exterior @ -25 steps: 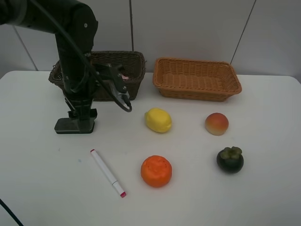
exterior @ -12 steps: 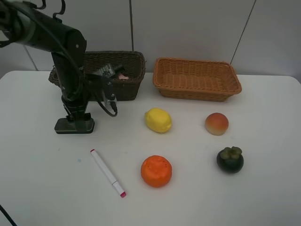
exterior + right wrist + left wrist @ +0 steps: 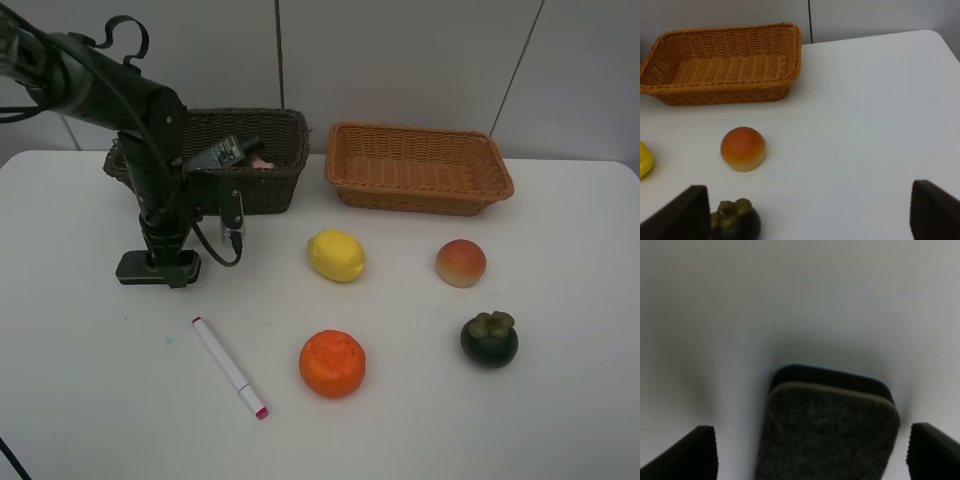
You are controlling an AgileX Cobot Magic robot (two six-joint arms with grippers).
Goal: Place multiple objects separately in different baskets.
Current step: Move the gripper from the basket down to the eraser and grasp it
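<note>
**Q:** What is obscured?

**A:** The eraser point(image 3: 827, 430), near the desk's point(image 3: 560, 420) left edge, is largely covered by the left arm point(image 3: 150, 150). The left gripper point(image 3: 815, 452) straddles it, fingers spread wide and clear of its sides. Only the right gripper's point(image 3: 807, 212) tips show, wide apart and holding nothing. A pink object point(image 3: 262, 161) in the dark basket point(image 3: 270, 185) is half hidden.

**Q:** The surroundings, front to back?

**A:** Marker point(image 3: 230, 368), orange point(image 3: 332, 363) and mangosteen point(image 3: 489, 340). Then lemon point(image 3: 336, 255) and peach point(image 3: 461, 263). The dark basket and the light basket point(image 3: 420, 168) stand along the far edge.
</note>
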